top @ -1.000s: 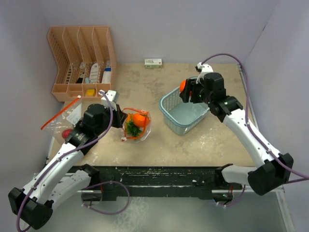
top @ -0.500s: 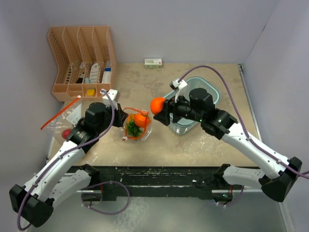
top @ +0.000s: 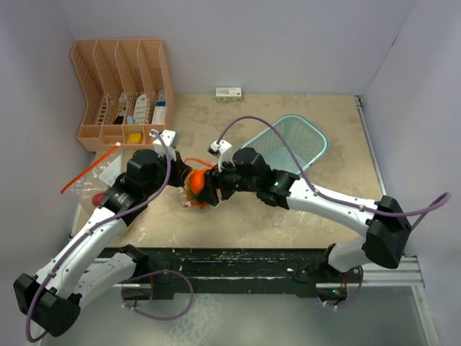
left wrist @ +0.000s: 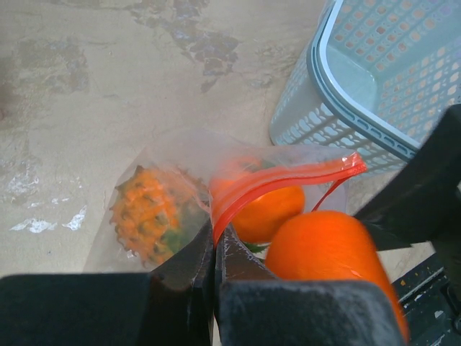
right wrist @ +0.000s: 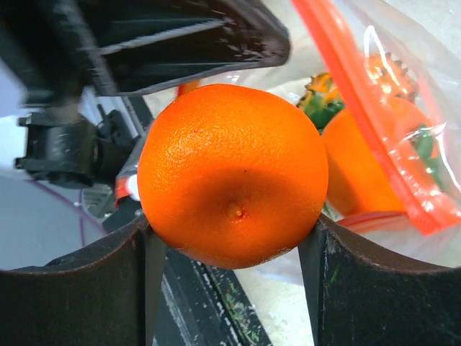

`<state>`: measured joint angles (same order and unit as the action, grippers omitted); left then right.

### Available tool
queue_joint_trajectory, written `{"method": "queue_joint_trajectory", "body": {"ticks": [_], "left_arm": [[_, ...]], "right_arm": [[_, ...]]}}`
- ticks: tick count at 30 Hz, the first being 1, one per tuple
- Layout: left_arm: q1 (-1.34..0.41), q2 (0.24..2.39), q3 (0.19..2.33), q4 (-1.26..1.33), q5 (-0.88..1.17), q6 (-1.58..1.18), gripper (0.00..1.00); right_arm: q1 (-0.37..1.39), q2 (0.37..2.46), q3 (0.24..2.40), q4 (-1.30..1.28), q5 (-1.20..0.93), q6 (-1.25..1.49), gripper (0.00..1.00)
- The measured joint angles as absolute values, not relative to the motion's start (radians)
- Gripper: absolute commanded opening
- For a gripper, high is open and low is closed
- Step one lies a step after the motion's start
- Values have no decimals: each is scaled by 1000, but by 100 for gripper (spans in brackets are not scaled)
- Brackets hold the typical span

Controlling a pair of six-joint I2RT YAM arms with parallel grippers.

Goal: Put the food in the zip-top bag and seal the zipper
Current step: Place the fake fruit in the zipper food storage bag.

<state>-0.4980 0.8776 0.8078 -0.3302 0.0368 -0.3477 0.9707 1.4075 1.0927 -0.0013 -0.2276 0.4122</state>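
The orange (right wrist: 234, 173) is clamped between the right fingers (right wrist: 360, 288), one finger pressed to each side; its dimpled end is turned toward the right wrist camera, and no long axis can be told on so round a fruit. It is held at the open mouth of the zip-top bag (left wrist: 155, 162), whether touching the plastic cannot be told. The zipper (left wrist: 288, 180) is seen in the left wrist view as a red-orange strip running from lower left up to the right, toward the teal basket (left wrist: 374, 79); its near end is pinched by the left fingers (left wrist: 238, 277), which are closed together on it. Inside the bag a pineapple (left wrist: 148, 216) and a second orange (left wrist: 263, 209) are seen side by side below the strip. In the top view the bag is found on the table (top: 194, 122) between the two arms; a peach organiser (top: 122, 94) is set at the far left; a small box (top: 229, 93) is placed at the far edge, its print too small to be read; a spare clear bag (top: 108, 171) is laid left of the left arm.
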Motion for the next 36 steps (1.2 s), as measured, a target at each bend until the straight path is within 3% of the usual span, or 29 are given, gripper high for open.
{"method": "queue_joint_trajectory", "body": {"ticks": [8,10,19,32,36], "left_arm": [[-498,865,832,-355,37,-348,0],[-498,854,833,-367,37,-348,0],[-498,849,833,-375,34,-348,0],[-498,858,833,-374,39,-348,0],[-498,858,833,-374,38,-348,0]], "right_arm": [[970,1516,1100,54,-131,434,33],[970,1546,1122,49,-105,436,38],[997,1652,1234,2,-65,435,100],[1017,1507,1256,-81,-33,441,100],[1017,1443,1242,-105,-5,464,90]]}}
